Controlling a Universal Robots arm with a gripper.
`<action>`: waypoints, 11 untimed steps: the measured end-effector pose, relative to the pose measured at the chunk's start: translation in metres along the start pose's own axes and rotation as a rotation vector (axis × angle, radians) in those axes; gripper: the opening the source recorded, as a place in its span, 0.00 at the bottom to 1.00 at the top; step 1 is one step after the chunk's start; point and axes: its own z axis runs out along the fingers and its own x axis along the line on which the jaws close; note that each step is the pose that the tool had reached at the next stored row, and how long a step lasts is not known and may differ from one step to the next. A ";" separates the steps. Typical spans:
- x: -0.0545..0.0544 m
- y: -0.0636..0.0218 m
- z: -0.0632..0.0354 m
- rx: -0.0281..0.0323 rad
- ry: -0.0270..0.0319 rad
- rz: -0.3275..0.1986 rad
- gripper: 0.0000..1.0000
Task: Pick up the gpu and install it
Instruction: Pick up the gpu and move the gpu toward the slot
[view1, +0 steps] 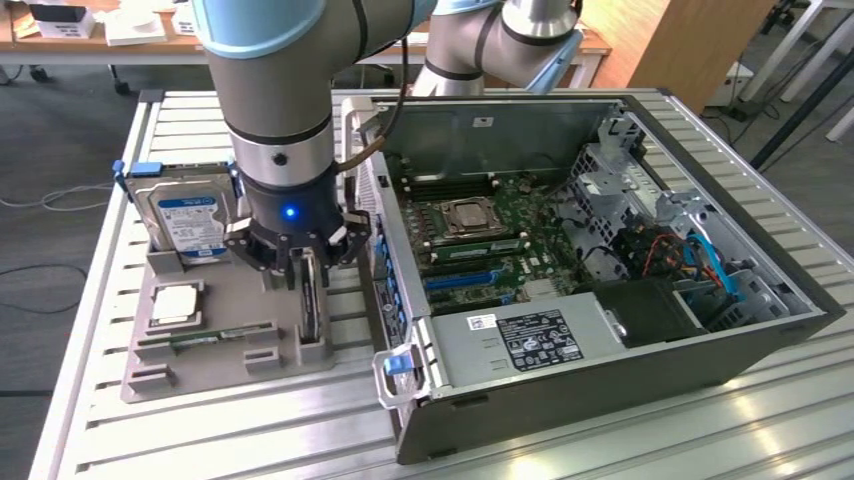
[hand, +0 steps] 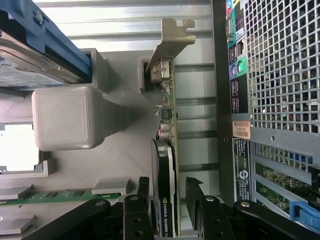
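Thin green-black gpu (hand: 166, 170) on edge

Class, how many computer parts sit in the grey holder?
4: hard drive upright, processor beside it, memory stick on its long edge, graphics card on edge at the gripper. Arm may hide others.

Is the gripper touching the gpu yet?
Cannot tell. Wrist view: the open gripper straddles the gpu; a gap shows at one finger, but the other looks flush with the black cooler, no clear gap.

Gpu (view1: 310, 305) on edge in holder (view1: 234, 300), between hard drive (view1: 187, 222) and computer case (view1: 574, 385).
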 end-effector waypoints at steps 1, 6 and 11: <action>0.000 0.0000 0.0007 0.0001 0.0000 0.000 0.43; 0.000 -0.0002 0.0034 0.0004 0.0003 0.000 0.43; 0.000 -0.0002 0.0050 0.0002 0.0001 0.000 0.43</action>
